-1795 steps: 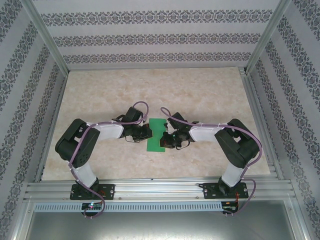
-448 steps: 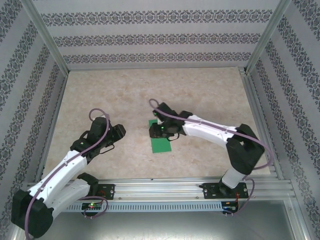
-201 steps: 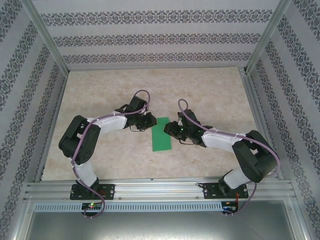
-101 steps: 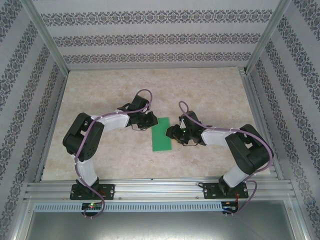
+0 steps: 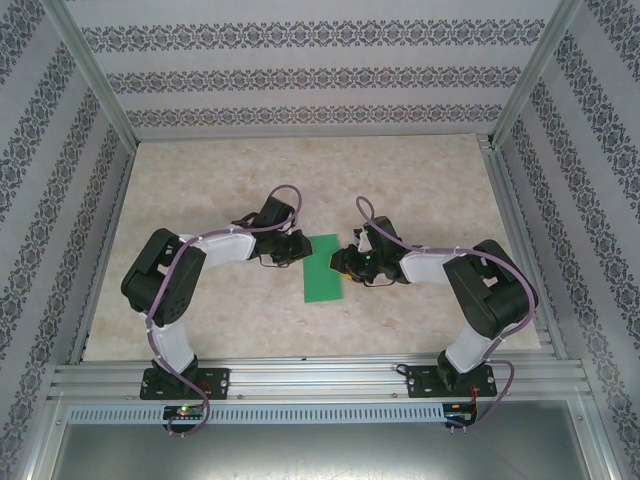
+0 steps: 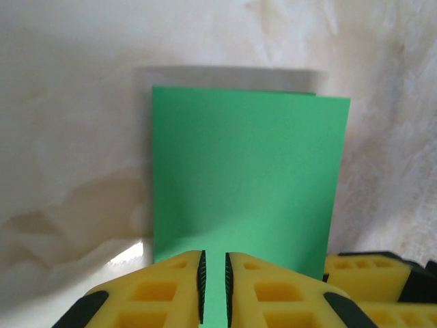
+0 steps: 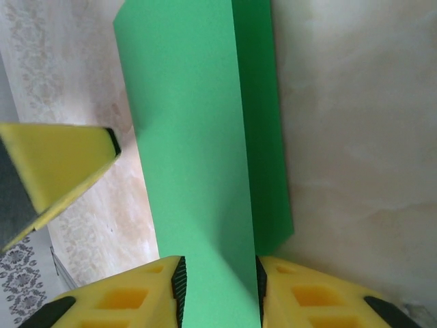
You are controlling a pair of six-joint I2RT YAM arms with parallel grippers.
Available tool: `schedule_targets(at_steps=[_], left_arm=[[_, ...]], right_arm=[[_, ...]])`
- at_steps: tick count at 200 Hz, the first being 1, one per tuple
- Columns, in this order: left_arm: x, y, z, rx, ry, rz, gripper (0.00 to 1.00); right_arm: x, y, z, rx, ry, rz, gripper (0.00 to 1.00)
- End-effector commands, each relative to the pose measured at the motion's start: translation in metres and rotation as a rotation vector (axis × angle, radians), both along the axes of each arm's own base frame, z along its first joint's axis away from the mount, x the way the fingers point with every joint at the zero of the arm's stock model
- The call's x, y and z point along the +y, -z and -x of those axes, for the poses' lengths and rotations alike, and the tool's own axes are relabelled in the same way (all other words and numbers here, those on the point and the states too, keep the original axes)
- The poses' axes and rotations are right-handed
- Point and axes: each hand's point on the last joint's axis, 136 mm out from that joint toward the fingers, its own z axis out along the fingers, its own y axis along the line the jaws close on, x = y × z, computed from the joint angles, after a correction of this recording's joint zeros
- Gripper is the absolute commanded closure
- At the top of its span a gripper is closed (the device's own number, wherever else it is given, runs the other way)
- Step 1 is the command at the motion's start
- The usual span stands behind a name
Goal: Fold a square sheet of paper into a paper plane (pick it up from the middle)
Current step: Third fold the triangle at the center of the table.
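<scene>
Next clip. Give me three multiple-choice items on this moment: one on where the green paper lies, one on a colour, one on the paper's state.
1. Where does the green paper lie?
A. against the far wall
B. on the table, between the left gripper and the right gripper
C. on the front rail

2. What colour are the gripper fingers?
A. yellow
B. red
C. white

3. What state is the paper in?
A. crumpled into a ball
B. a finished pointed dart
C. folded into a narrow rectangle

Answers:
1. B, the top view shows it mid-table with a gripper on each side.
2. A, both wrist views show yellow fingers.
3. C, the right wrist view shows one straight-edged layer over another.
</scene>
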Motion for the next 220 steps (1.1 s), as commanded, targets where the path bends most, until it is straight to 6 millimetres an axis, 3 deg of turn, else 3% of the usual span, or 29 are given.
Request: schedule_targets(at_steps=[1, 36, 62, 88, 119, 144, 220], left_arm=[[-0.007, -0.026, 0.005, -0.106, 0.054, 0.025, 0.78], [-0.007, -0.032, 0.035, -0.187, 0.16, -0.064, 0.73], [-0.013, -0.031, 0.059, -0.286, 0.252, -0.186, 0.63], [-0.025, -0.035, 0.085, -0.443, 0.385, -0.38, 0.56], [-0.042, -0.034, 0.109, -0.56, 0.513, -0.478, 0.48], [-0.055, -0.026, 0.118, -0.599, 0.608, -0.554, 0.47], [-0.07, -0.011, 0.112, -0.639, 0.675, -0.715, 0.46]], right_arm=[[0.01, -0.009, -0.011, -0.041, -0.048, -0.047, 0.7], [0.013, -0.005, -0.014, -0.026, -0.067, -0.06, 0.81], [0.012, -0.003, -0.016, -0.011, -0.055, -0.052, 0.89], [0.013, -0.007, -0.018, 0.01, -0.04, -0.066, 0.92], [0.009, -0.009, -0.015, 0.029, -0.014, -0.047, 0.92], [0.007, -0.007, -0.014, 0.043, 0.0, -0.042, 0.92], [0.006, -0.01, -0.011, 0.055, 0.009, -0.047, 0.91]])
